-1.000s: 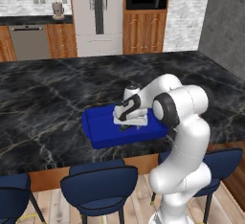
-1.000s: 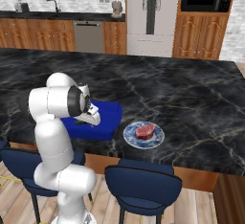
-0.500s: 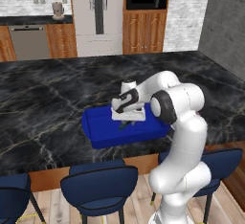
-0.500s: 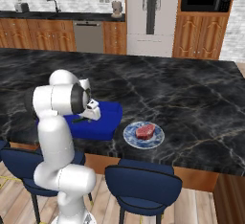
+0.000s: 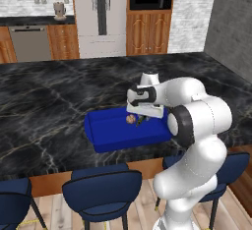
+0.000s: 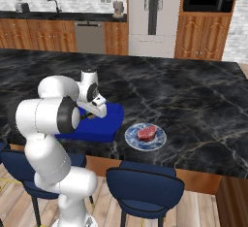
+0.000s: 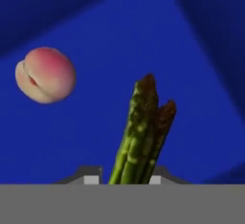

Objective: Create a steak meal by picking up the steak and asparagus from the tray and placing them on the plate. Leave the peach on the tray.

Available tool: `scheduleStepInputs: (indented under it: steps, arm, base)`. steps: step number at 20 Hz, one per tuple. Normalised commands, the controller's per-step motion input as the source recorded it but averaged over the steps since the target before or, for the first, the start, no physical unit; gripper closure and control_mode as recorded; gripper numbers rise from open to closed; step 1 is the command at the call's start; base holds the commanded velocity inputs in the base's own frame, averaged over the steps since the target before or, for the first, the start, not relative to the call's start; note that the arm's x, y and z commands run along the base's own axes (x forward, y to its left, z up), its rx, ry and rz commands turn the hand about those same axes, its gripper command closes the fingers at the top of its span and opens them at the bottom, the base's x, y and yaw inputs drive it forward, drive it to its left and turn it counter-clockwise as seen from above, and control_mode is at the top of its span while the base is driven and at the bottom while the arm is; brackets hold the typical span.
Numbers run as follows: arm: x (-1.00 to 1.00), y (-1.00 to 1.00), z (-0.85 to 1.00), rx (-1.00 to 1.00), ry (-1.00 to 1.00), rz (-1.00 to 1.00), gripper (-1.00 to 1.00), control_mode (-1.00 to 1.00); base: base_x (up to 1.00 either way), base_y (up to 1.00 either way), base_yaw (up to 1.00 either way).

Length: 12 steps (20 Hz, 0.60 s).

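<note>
A dark marble kitchen counter (image 6: 193,95) carries a bright blue tray (image 5: 113,130). In the hand view, the fingers (image 7: 119,179) sit narrowly apart with the asparagus (image 7: 141,132) between them, seemingly clamped on it. The peach (image 7: 45,74) lies apart on the tray floor. The right base view shows the steak (image 6: 147,134) on the patterned plate (image 6: 131,139), just beside the tray.

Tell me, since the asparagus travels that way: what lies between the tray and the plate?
Bare counter. In the right base view the tray and the plate with the steak stand close together, nothing between.
</note>
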Motion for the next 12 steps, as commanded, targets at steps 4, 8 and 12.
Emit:
scheduleStepInputs:
  steps: [4,8,12]
  arm:
    - [-0.11,-0.95,0.41,0.02,0.00,-0.34,1.00,-1.00]
    - [-0.11,-1.00,0.17,0.04,0.00,-0.42,1.00,-1.00]
    - [0.00,-0.99,0.00,0.04,0.00,-0.49,1.00,-1.00]
  base:
    - [0.00,0.00,0.00]
    - [0.00,0.00,0.00]
    - [0.00,0.00,0.00]
